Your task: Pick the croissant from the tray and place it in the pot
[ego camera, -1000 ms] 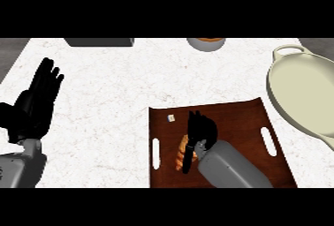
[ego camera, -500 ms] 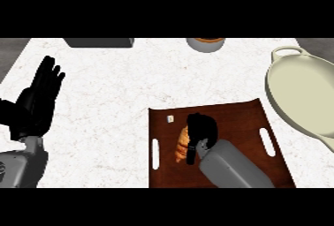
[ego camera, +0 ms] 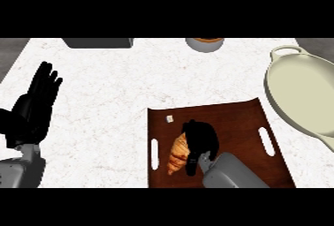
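Now right hand fingers curl round croissant on tray, ready to lift toward pot (far right). Idle left hand rests open, left edge.

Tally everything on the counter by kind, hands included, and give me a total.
Croissant: 1
Brown tray: 1
Cream pot: 1
Small white piece on the tray: 1
Dark grey box at the far edge: 1
Round grey container at the far edge: 1
Black hands: 2, left hand and right hand
Total: 8
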You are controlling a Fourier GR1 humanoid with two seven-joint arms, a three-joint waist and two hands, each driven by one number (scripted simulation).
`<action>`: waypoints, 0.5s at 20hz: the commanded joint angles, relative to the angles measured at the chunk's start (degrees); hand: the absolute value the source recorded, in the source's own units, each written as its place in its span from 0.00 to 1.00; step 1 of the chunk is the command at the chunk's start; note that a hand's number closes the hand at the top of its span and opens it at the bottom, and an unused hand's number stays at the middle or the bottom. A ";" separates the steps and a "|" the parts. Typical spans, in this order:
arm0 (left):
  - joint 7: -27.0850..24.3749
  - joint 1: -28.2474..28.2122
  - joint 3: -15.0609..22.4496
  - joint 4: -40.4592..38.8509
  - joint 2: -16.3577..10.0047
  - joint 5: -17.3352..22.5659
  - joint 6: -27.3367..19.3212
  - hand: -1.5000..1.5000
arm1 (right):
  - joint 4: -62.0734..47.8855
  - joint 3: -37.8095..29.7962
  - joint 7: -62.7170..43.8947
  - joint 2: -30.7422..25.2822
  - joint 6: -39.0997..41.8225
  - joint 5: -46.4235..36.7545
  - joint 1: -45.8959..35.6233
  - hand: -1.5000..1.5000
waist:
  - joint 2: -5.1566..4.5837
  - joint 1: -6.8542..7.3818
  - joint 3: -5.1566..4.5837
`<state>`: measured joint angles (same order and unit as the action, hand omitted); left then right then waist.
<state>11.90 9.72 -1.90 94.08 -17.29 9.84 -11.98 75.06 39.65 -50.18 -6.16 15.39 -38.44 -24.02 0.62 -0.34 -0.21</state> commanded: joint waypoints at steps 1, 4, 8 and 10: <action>1.64 0.87 -0.11 -0.39 0.17 -0.84 -1.32 0.50 | 12.66 5.55 9.44 -2.29 -2.03 -0.25 5.08 1.00 | -0.02 -1.25 0.28; 1.62 0.26 -2.09 -0.14 -0.90 0.55 -0.37 0.50 | 23.57 5.48 16.01 -11.15 -3.61 0.33 10.99 1.00 | -0.09 -1.53 0.25; 0.11 -2.63 -1.77 1.80 0.07 0.52 -0.16 0.50 | 36.70 1.82 14.21 -13.99 -9.45 -1.84 15.23 1.00 | 0.07 -1.31 0.22; 0.58 -1.84 -2.68 0.77 -1.71 1.43 1.77 0.50 | 38.87 -4.32 15.66 -14.42 -14.52 -2.10 14.59 1.00 | -0.05 -1.53 0.26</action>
<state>12.01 8.53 -3.41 94.65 -17.60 10.06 -11.92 105.28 40.55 -36.11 -18.07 6.55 -39.73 -11.48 0.57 -1.71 0.02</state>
